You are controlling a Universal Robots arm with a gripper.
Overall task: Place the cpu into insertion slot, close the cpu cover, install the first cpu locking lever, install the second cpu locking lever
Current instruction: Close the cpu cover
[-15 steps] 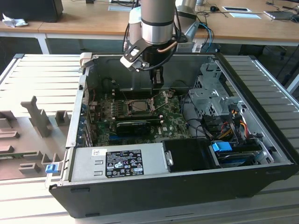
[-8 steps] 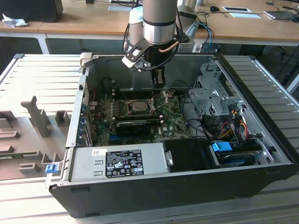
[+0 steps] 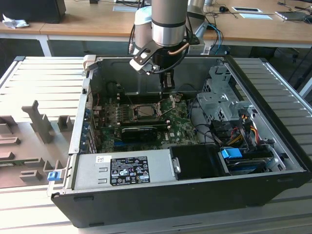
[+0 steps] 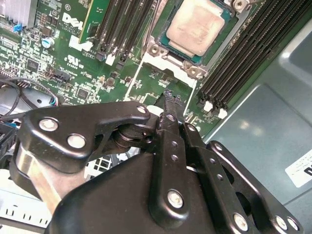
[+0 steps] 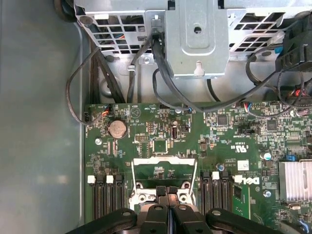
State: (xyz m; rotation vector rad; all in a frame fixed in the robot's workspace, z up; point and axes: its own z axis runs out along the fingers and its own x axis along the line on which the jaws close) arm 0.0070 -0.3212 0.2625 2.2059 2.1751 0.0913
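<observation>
Gripper: your gripper (image 3: 168,86) hangs low inside the open computer case (image 3: 195,204), in the upper middle of the exterior view, just above the motherboard (image 3: 183,127).
Hand state: clenched. In the first wrist view the two fingers (image 5: 162,207) press flat against each other, and you hold nothing.
Cpu: the cpu (image 4: 197,24) lies flat in its socket with the dull silver top facing up. It is near your fingertips but apart from them.
Cpu cover: the cpu cover (image 5: 164,161) is swung open off the socket, and green board shows through its square opening just past your fingertips.
Memory slots: black memory slots (image 4: 243,53) run along both sides of the socket.
Power supply: the grey power supply (image 3: 122,168) fills the case's lower left in the exterior view.
Table: the case rests on a ribbed metal table (image 3: 44,73).
</observation>
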